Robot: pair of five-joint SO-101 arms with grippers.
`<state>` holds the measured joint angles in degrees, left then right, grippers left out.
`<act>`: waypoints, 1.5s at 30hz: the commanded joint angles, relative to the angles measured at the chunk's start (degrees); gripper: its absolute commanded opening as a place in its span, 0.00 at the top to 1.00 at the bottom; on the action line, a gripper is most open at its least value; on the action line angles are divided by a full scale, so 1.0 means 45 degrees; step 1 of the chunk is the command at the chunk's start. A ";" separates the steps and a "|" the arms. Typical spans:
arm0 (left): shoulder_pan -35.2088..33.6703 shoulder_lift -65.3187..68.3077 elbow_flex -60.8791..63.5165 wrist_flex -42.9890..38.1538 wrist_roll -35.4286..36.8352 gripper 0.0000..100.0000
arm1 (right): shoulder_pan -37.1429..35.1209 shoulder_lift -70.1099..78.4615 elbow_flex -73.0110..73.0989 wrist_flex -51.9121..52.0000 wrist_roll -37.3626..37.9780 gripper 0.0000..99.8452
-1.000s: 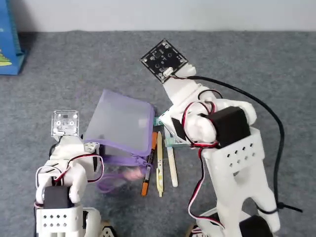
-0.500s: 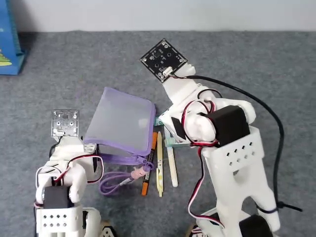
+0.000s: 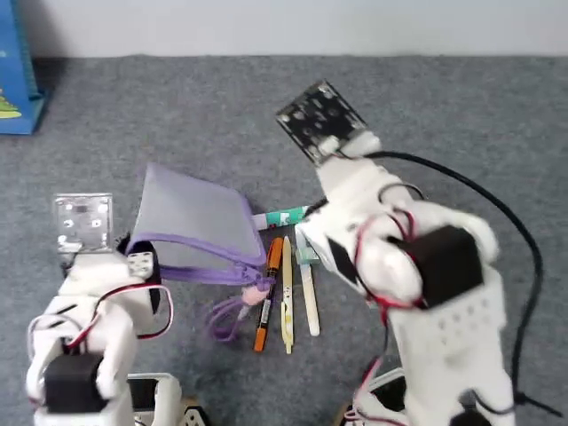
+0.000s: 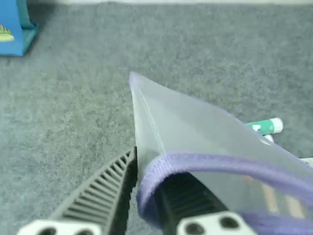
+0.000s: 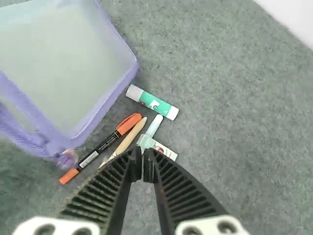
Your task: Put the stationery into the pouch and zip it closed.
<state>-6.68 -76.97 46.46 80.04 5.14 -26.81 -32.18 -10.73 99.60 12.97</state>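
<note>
A translucent purple pouch (image 3: 191, 226) lies tilted on the grey mat, its open rim lifted at the near left. My left gripper (image 3: 140, 263) is shut on that purple rim (image 4: 195, 164), with the gripper (image 4: 146, 171) pinching it. Right of the pouch lie a green-and-white glue stick (image 3: 284, 216), an orange marker (image 3: 269, 293), a yellow pen (image 3: 287, 297) and a white pen (image 3: 309, 288). My right gripper (image 5: 142, 155) hangs shut and empty above the glue stick (image 5: 152, 102), the marker (image 5: 102, 147) and the pens, with the pouch (image 5: 54, 63) off to one side.
A blue box (image 3: 16, 75) stands at the far left edge. The pouch's purple wrist strap (image 3: 229, 315) trails on the mat beside the marker. The right arm's body (image 3: 417, 266) looms over the right half of the mat. Open mat lies toward the back.
My left gripper has pulled the pouch to the left, uncovering the glue stick. The right arm has drawn back to the right, away from the pouch.
</note>
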 commanded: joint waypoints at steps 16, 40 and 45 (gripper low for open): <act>-0.0020 0.5705 -0.5812 0.2598 -0.0293 0.99 | 0.2803 -0.1475 0.4200 -0.1573 -0.1289 0.99; -0.2071 0.6877 -0.4855 0.1621 0.0547 0.99 | 0.2413 0.0322 1.1468 -1.0168 0.0879 0.89; -0.2071 0.6857 -0.4796 0.1661 0.0547 0.99 | 0.2061 0.2940 1.0530 -0.9915 0.1368 0.89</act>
<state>-15.91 -45.85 25.19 88.84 7.34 -16.70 -23.47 41.23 55.12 17.98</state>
